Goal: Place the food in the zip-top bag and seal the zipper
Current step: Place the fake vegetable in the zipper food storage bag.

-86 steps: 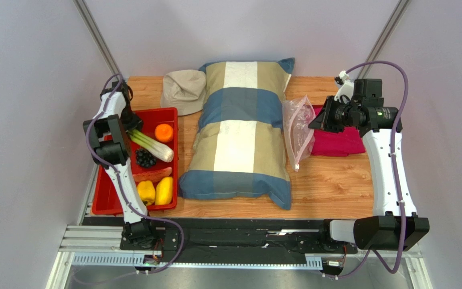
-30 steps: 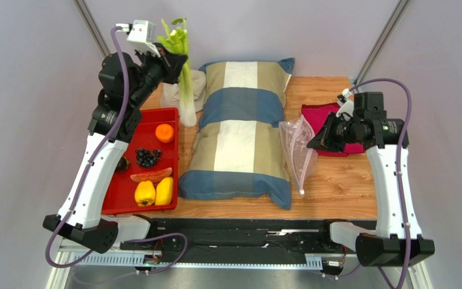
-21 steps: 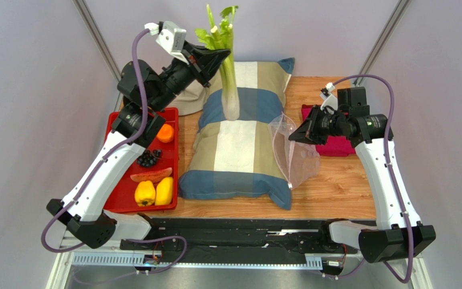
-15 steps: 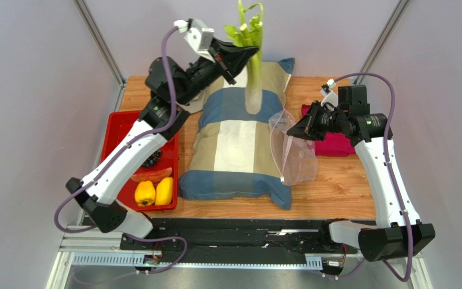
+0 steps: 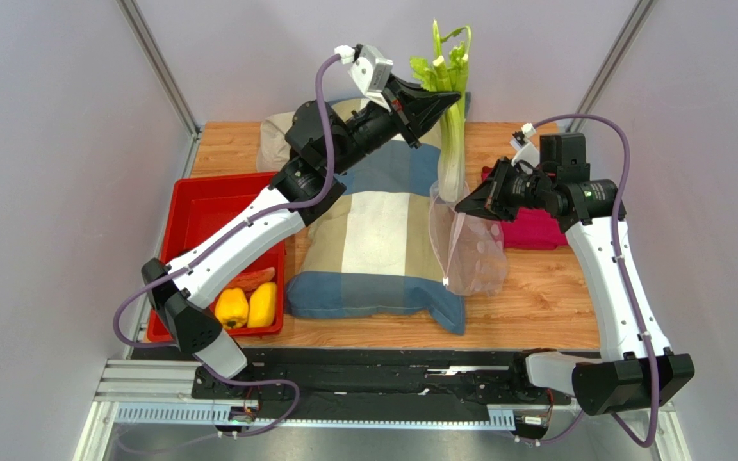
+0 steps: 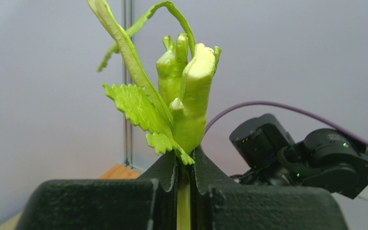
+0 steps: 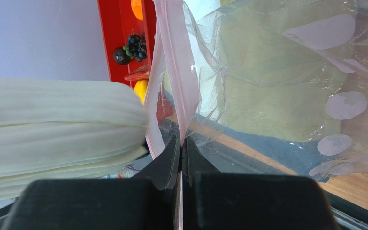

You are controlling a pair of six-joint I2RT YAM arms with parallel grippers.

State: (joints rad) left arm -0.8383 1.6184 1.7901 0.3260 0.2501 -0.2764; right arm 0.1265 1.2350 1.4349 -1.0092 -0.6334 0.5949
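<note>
**Top view, near to far.** Noted at near left, in the red tray [image 5: 176, 206], two yellow peppers [image 5: 248, 305] and a reddish slice [image 5: 246, 279]; mid-table, a striped pillow [image 5: 373, 230]. Found just right of the pillow the zip-top bag [image 5: 477, 257], hanging mouth-up from the right gripper [image 5: 461, 204], with a magenta cloth [image 5: 536, 232] behind. Found farthest the celery stalk [image 5: 452, 154], upright, pale base at the bag mouth, gripped high by the left gripper [image 5: 437, 101].

**Handling.** Judged the celery stalk light, stiff and smooth, and long enough to swing in a pinch, so best taken just under the leaves with the base leading. Judged the bag thin, limp and slippery, so best taken at the zipper [image 7: 178, 72], probably its firmest part.

**Left wrist view.** Showed fingers [image 6: 166, 177] clamped on the stem below the leaves, with the right wrist housing [image 6: 310, 155] beyond. Showed no bag.

**Right wrist view.** Showed fingers [image 7: 164, 163] pressed together on the pink strip, the mouth parted above them, and the celery base just beside the strip. Could not tell whether the base was inside the mouth. Showed beyond the strip a grape cluster [image 7: 135, 45] and an orange [image 7: 140, 7] in the tray, both hidden under the left arm in the top view.
</note>
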